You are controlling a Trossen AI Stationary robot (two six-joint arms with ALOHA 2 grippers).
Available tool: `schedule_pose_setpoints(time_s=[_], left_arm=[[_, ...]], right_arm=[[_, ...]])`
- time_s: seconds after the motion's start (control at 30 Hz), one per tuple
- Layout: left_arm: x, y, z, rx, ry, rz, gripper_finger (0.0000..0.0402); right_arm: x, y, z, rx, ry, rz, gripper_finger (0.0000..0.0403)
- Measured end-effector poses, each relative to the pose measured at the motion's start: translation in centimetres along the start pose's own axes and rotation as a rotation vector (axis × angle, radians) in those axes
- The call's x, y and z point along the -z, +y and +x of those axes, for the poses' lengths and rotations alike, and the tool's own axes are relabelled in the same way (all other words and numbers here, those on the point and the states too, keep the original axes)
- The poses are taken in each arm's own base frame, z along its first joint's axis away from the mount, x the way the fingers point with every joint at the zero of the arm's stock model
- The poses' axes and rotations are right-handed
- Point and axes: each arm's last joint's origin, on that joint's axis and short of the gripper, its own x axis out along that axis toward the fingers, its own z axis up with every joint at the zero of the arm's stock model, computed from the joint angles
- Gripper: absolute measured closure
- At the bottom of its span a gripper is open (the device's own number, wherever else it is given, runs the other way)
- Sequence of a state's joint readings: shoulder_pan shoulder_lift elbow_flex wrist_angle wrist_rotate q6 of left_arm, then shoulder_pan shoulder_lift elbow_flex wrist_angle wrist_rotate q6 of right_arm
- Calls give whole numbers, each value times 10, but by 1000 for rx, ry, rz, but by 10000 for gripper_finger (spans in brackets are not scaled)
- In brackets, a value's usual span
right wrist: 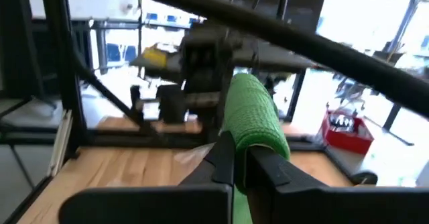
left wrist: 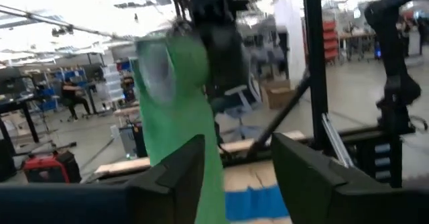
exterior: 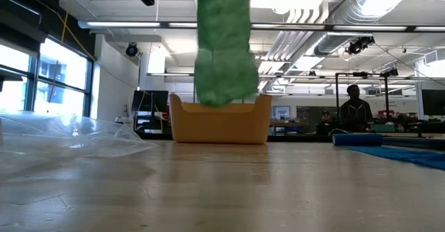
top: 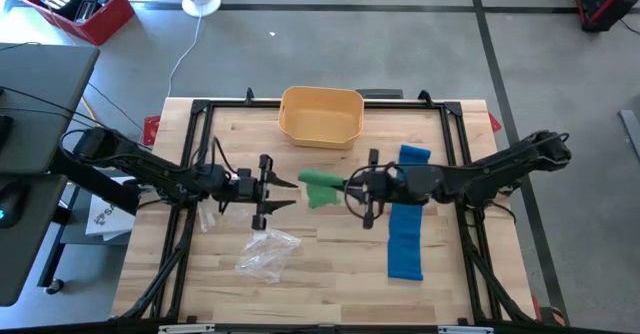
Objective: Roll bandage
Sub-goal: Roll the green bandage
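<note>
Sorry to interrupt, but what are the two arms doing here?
They are working on a green bandage held above the table. The right gripper is shut on it, and its free end hangs down. The left gripper is open beside it. A blue bandage lies unrolled to the right.

In the low view the green bandage (exterior: 224, 48) runs off the top edge, so whatever holds it is unseen. In the left wrist view it is blurred, and the clear wrapper (top: 266, 251) perhaps holds nothing; too small to tell.

Bright ceiling lights glare; left wrist view motion-blurred
</note>
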State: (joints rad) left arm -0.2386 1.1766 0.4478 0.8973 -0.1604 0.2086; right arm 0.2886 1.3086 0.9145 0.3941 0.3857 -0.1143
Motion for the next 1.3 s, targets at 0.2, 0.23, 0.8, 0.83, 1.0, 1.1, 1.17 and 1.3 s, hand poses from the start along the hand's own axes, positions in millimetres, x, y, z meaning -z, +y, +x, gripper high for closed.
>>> schedule_pose_setpoints(time_s=[0.2, 0.23, 0.8, 0.83, 1.0, 1.1, 1.17, 1.3], left_arm=[[-2, 1, 5, -30, -99, 11, 203], [-3, 1, 6, -36, -124, 21, 201], [0, -17, 72, -361, -83, 335, 201], [-1, -19, 72, -369, -75, 350, 203], [-5, -34, 69, -388, -55, 359, 224], [-5, -39, 66, -441, -16, 341, 240], [-6, -40, 65, -450, -19, 332, 249], [-10, -32, 65, -469, -83, 294, 258]], right_arm=[[-12, 3, -11, -30, -48, -22, 400], [-13, 3, -12, -33, -56, -22, 400], [-12, 5, -12, -44, -49, -25, 400], [-12, 6, -12, -47, -45, -26, 400], [-11, 8, -13, -57, -38, -30, 400], [-11, 8, -13, -57, -38, -30, 400], [-11, 8, -13, -57, -38, -31, 400], [-11, 8, -13, -57, -37, -31, 400]])
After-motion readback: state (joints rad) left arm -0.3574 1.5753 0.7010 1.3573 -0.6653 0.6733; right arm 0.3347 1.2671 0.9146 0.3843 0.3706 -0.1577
